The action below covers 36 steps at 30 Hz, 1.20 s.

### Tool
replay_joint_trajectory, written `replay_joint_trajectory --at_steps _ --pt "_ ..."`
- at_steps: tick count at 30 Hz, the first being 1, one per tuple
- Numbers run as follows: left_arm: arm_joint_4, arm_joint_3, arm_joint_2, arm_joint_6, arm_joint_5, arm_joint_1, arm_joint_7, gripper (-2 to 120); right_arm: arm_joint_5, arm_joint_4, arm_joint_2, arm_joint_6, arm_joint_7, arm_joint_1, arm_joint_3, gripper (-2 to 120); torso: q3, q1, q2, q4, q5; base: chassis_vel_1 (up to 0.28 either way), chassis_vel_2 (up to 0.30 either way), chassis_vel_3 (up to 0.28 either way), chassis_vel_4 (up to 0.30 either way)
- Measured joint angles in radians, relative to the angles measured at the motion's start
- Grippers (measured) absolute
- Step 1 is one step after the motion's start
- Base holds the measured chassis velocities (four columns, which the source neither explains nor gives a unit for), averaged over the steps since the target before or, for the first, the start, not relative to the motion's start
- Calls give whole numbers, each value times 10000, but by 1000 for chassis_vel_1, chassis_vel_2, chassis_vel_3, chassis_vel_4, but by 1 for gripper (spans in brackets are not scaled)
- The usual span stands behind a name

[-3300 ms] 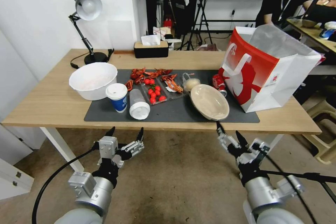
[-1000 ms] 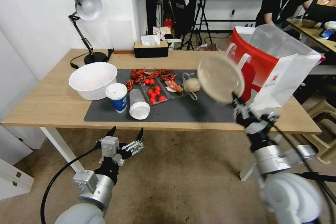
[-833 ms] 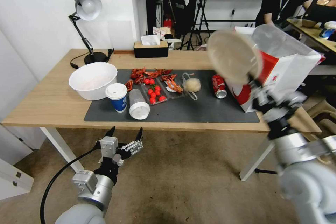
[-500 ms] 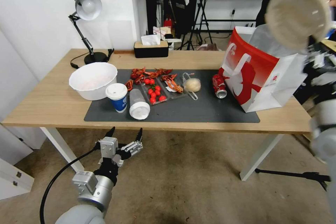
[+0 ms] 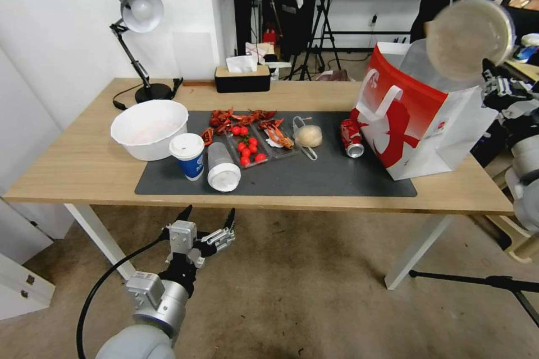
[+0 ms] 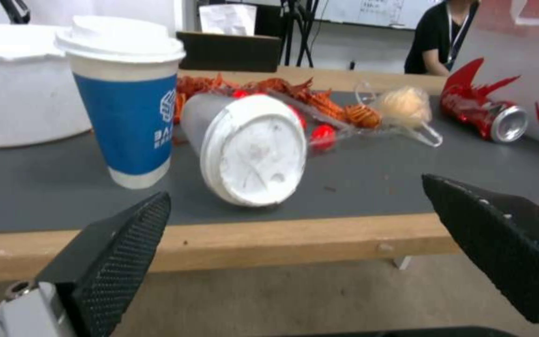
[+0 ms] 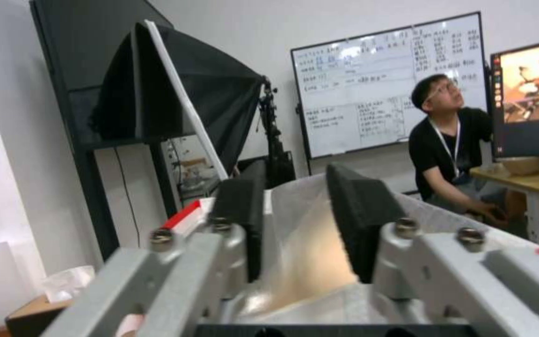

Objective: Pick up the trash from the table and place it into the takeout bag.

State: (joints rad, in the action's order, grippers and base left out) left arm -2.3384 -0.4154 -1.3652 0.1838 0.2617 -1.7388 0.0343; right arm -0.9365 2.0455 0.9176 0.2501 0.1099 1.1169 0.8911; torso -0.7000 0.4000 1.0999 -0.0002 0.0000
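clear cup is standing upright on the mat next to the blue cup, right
Not quite. The clear cup lies on its side on the mat, white lid facing the table's front edge, next to the blue cup, which does stand upright. The left wrist view shows it.

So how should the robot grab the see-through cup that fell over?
Probably around its clear body, coming down from above. The clear cup lies on its side on the mat, white lid toward the open left gripper, so its round sides are free. The upright blue cup stands close beside it.
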Motion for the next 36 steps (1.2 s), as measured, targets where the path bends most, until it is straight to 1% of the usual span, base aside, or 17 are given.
replay_joint_trajectory --at_steps 2,4,7,9,10,12,13,15,16,18,20,26,30,31,34,35,36 --pt "-31 -16 20 -3 -2 58 -11 100 -145 15 -21 42 48 53 34 40 0 0 0 0 0 0 0 0 0" --pt "-28 -37 57 -4 1 88 -16 100 -149 25 -8 52 67 67 35 43 0 0 0 2 -1 0 0 0 0" --pt "65 -80 171 -5 21 166 -41 100 -109 138 157 44 71 213 26 59 0 0 0 3 -1 0 0 0 0" --pt "80 -80 180 -5 25 176 -49 100 -93 173 190 27 64 255 25 60 0 1 0 3 -1 0 0 0 0" --pt "88 -79 182 -4 28 181 -52 100 -88 188 202 19 61 274 24 65 0 0 0 3 0 0 0 0 0" --pt "91 -79 184 -4 29 183 -52 100 -85 196 208 15 59 283 24 65 0 0 0 2 0 0 0 0 0" --pt "98 -78 187 -4 30 186 -55 100 -78 221 224 2 52 313 25 76 0 0 0 3 0 0 0 0 0" --pt "102 -76 189 -3 32 189 -56 100 -71 247 241 -13 44 346 25 77 0 1 0 3 0 0 0 0 0" --pt "134 -48 191 1 49 207 -58 100 -46 381 319 -96 -26 507 32 90 0 1 0 1 0 0 0 0 0" --pt "143 -39 191 0 53 209 -58 100 -39 447 350 -137 -60 575 50 92 0 0 0 2 -1 0 0 0 0" --pt "179 -33 200 1 61 211 -58 100 -32 695 450 -283 -179 824 130 99 0 0 0 3 -1 0 0 0 0" --pt "164 -58 169 -3 178 207 -55 100 209 1326 639 -893 -481 1400 368 100 0 0 0 0 -2 0 0 0 0" --pt "116 -101 78 -103 273 -5 -48 100 1341 2254 944 -1973 -1384 2135 469 100 1 0 0 3 -2 0 0 0 0" --pt "116 -101 78 -103 273 -5 -48 100 1341 2254 944 -1973 -1384 2135 469 100 1 0 0 3 -2 0 0 0 0" --pt "191 -100 51 -148 269 12 -63 100 2321 3106 1512 -2465 -2655 3453 222 100 1 0 2 0 -4 0 0 0 0" --pt "191 -100 51 -148 269 12 -63 100 2321 3106 1512 -2465 -2655 3453 222 100 1 0 2 0 -4 0 0 0 0" --pt "249 -82 42 -154 263 37 -72 100 2882 3105 1815 -2659 -2888 3843 -70 100 1 -2 2 3 -3 0 0 0 0"
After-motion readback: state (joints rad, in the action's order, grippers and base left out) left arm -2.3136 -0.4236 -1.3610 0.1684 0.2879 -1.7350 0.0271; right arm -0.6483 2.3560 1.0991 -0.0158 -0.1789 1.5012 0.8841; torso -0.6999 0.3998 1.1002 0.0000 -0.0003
